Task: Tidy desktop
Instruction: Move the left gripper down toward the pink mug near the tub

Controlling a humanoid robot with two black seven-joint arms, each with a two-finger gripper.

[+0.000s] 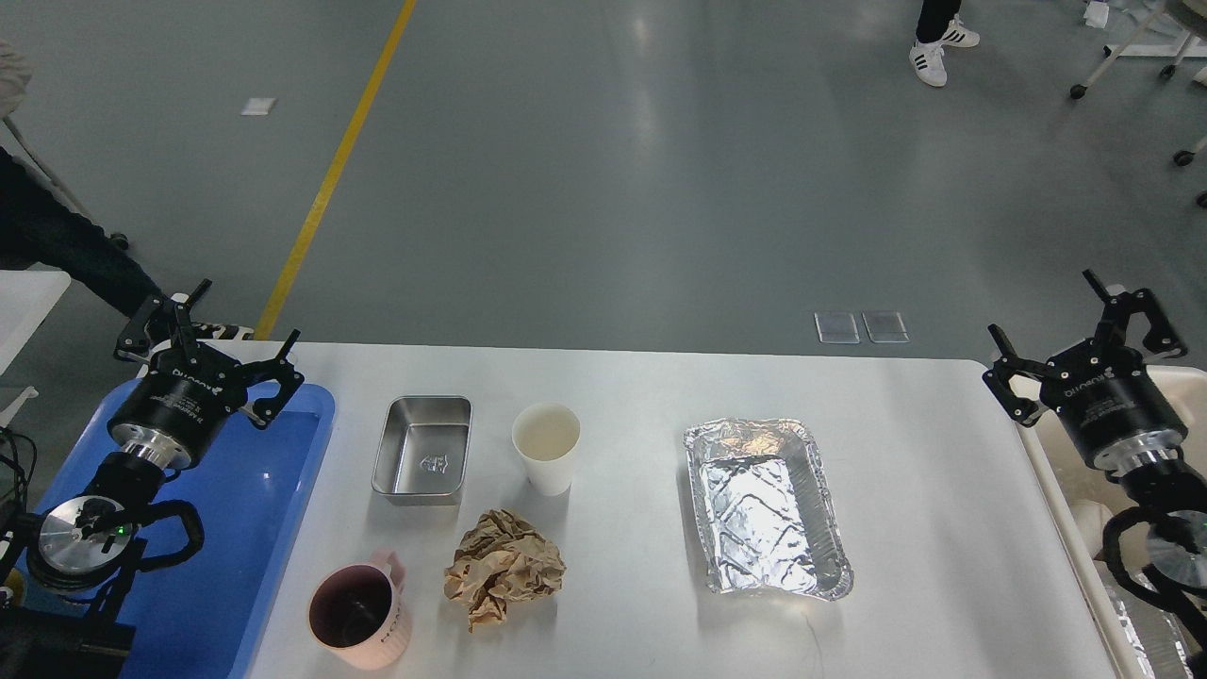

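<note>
Grippers: my left gripper (209, 363) and right gripper (1084, 344) hung spread, empty.
Approach: I judged the crumpled paper (504, 566) on the desktop (622, 387) wanted a top-down pinch.

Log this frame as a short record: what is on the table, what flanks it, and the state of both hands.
surface: white table
items: steel tin, paper cup, foil tray, crumpled brown paper, pink mug
left side: blue tray
right side: cream bin
left hand: open, holding nothing, above blue tray
right hand: open, holding nothing, above bin
</note>
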